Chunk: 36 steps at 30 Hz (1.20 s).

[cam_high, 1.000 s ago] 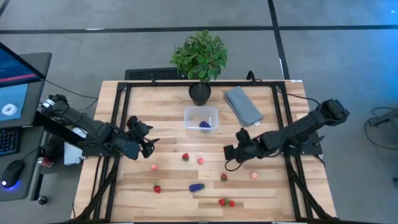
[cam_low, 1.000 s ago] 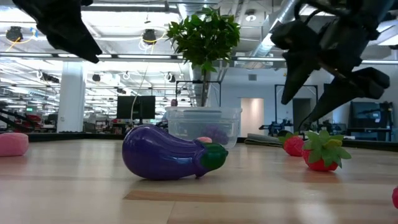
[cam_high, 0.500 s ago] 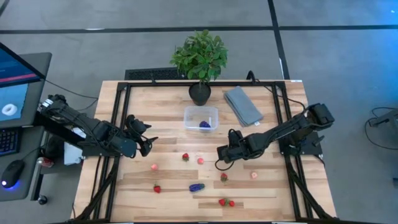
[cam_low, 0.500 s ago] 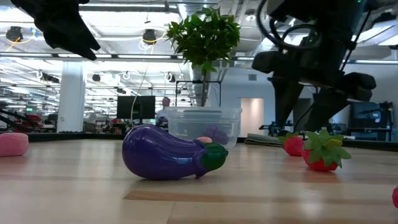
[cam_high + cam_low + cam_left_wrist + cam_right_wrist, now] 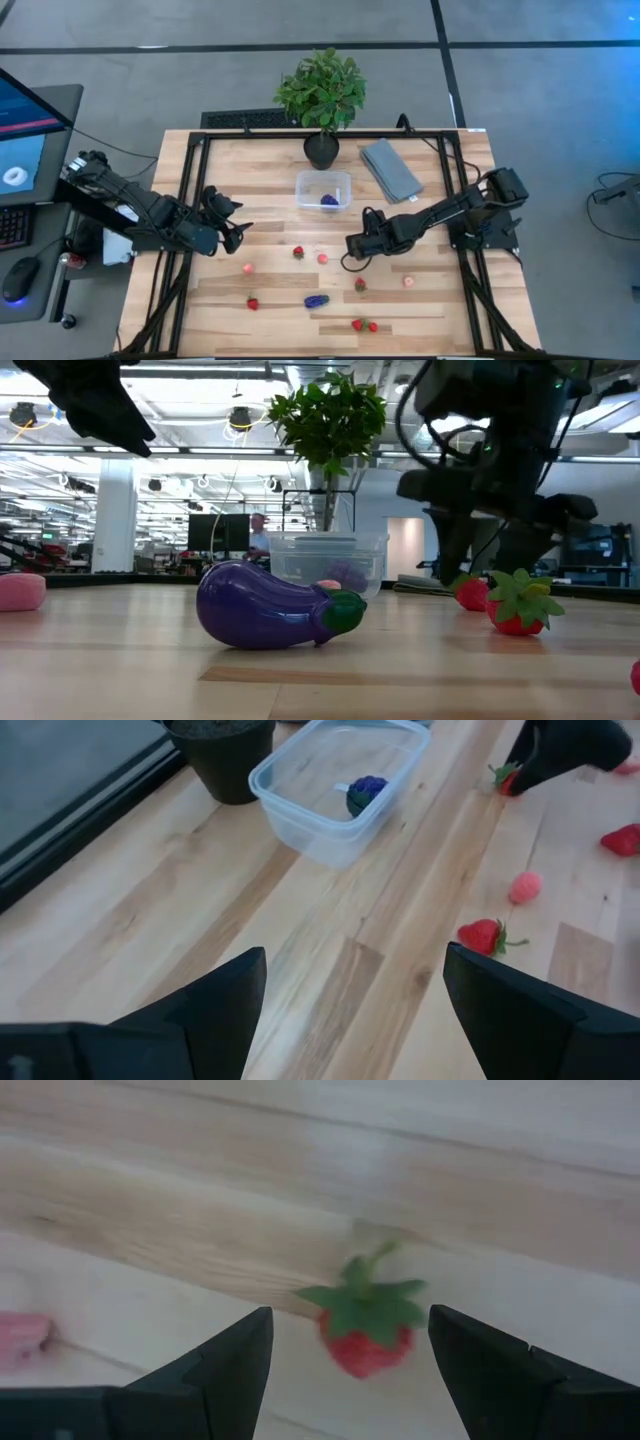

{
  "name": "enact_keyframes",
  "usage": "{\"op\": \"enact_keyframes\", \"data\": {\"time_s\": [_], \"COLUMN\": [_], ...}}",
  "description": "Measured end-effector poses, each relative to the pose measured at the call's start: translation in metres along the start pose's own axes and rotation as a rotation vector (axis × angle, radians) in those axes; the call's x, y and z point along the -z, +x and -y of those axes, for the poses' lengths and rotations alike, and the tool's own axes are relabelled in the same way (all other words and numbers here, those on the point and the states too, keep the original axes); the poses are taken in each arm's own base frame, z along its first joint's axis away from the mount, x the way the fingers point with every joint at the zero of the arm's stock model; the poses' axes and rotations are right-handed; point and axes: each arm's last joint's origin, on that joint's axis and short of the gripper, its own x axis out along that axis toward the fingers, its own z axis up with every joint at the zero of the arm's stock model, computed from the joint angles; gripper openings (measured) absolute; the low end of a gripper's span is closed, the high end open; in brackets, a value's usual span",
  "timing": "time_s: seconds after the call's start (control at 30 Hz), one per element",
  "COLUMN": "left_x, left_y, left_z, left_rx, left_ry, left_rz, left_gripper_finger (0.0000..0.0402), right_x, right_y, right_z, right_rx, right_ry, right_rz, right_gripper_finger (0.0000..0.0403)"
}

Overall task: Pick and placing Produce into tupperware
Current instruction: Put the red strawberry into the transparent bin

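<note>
While the right gripper (image 5: 350, 250) hangs low over the wooden table (image 5: 270, 190), its two fingers (image 5: 225, 1365) are spread wide, and a small red strawberry (image 5: 365, 1330) with a green top lies on the boards between them in the right wrist view. The fingers do not touch it. In the high view this gripper is on the near side of the tub (image 5: 323, 190), a little to its right.

The tub is clear plastic and stands in the far middle of the table, just in front of the black pot (image 5: 321, 150) of the green plant (image 5: 322, 88). One dark purple piece (image 5: 329, 200) lies inside it. A folded grey cloth (image 5: 390, 168) lies just to the right of the tub.

The left gripper (image 5: 236, 233) waits to the left of the tub, above the table, also with its fingers (image 5: 215, 1005) wide apart and nothing between them.

The other fruits are loose on the boards, all nearer than the tub: a strawberry (image 5: 298, 252) and a pink round piece (image 5: 322, 258) close together, another pink piece (image 5: 248, 268) more to the left, a strawberry (image 5: 253, 303), a purple eggplant (image 5: 316, 300), a strawberry (image 5: 360, 285), a pink piece (image 5: 408, 281) and two strawberries (image 5: 363, 325) touching each other near the front edge.
</note>
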Motion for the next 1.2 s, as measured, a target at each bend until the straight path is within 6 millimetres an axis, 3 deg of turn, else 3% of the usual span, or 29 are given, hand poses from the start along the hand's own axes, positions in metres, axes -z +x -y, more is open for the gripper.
{"op": "enact_keyframes", "data": {"time_s": [0.37,1.2], "left_x": [0.0006,0.0005], "left_y": [0.0001,0.0], "left_z": [-0.0006,-0.0007], "left_rx": [-0.008,-0.007], "left_ry": [0.006,0.005], "left_rz": [-0.003,-0.003], "left_gripper_finger": [0.0294,0.0294], "right_x": [-0.0095,-0.0101], "right_y": [0.0021,0.0024], "right_z": [0.0013,0.0032], "right_rx": [0.011,0.027], "right_ry": [0.002,0.0], "right_rz": [-0.017,-0.064], "right_gripper_finger": [0.0291,0.0283]}}
